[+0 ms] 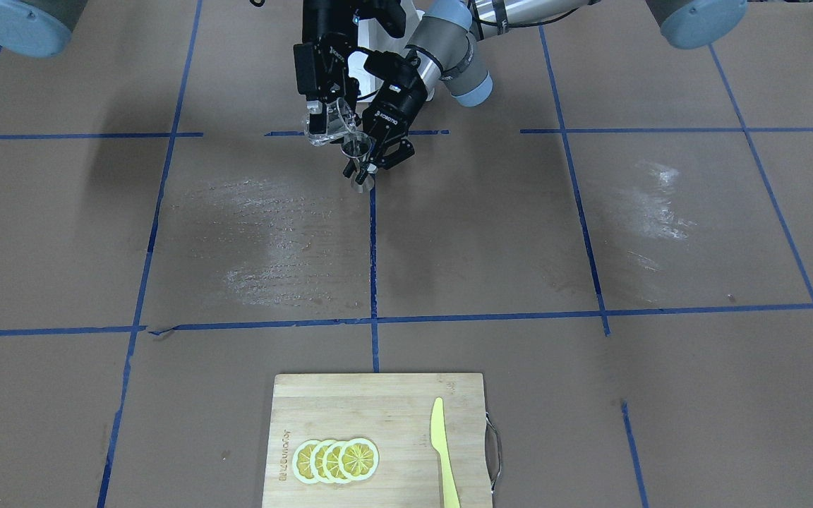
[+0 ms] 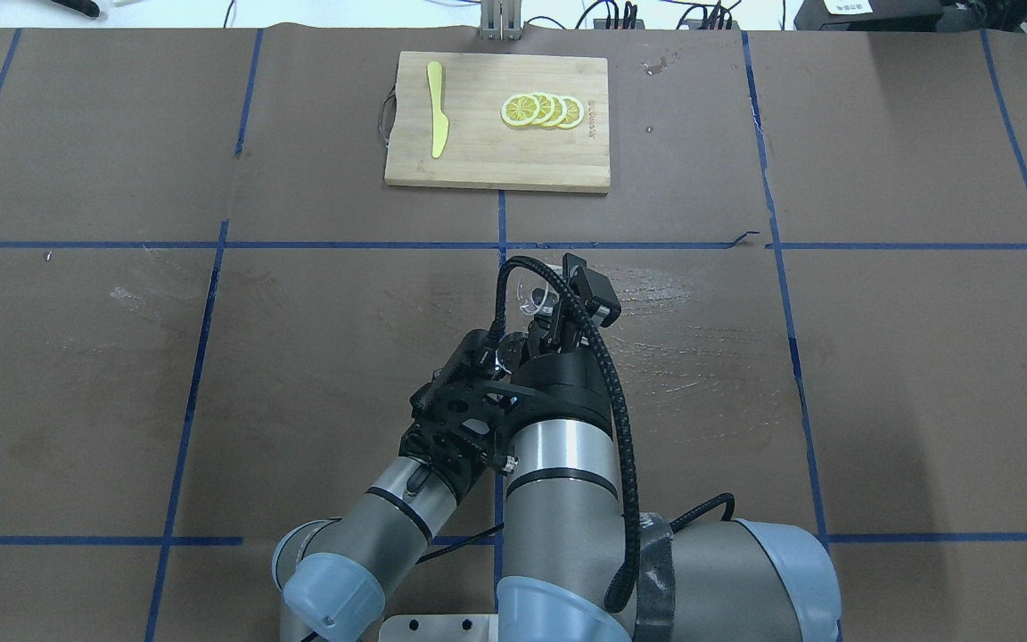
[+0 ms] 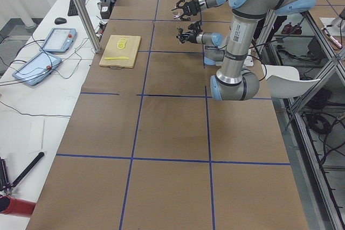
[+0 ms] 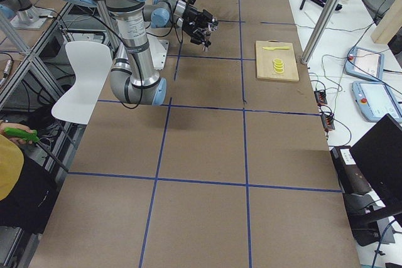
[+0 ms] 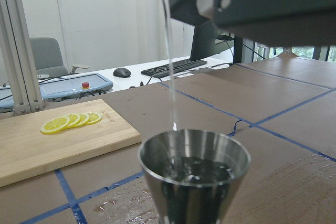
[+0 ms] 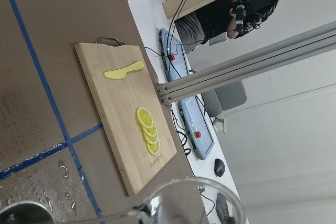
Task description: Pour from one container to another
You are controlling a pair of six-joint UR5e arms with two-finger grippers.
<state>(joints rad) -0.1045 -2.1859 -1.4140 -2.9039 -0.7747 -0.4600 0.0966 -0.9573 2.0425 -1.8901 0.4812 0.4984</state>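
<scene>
My right gripper [image 1: 324, 121] is shut on the clear glass cup [image 1: 336, 120], which is held tilted above the table with its lip over the jigger. My left gripper [image 1: 364, 168] is shut on the waist of the grey steel jigger [image 1: 358, 156] and holds it upright just below the cup. In the left wrist view a thin stream of water [image 5: 168, 56] falls into the jigger [image 5: 194, 177], which holds some liquid. The right wrist view shows the cup's rim [image 6: 199, 183] at the bottom and the jigger's rim [image 6: 21, 213] in the lower left corner. In the overhead view the cup [image 2: 535, 298] peeks out beyond the right arm.
A wooden cutting board [image 1: 392, 395] lies at the table's far side from the robot, with several lemon slices [image 1: 336, 460] and a yellow knife [image 1: 442, 451] on it. Wet streaks [image 1: 272, 233] mark the brown table cover under and beside the grippers. A person [image 6: 247, 3] stands beyond the table.
</scene>
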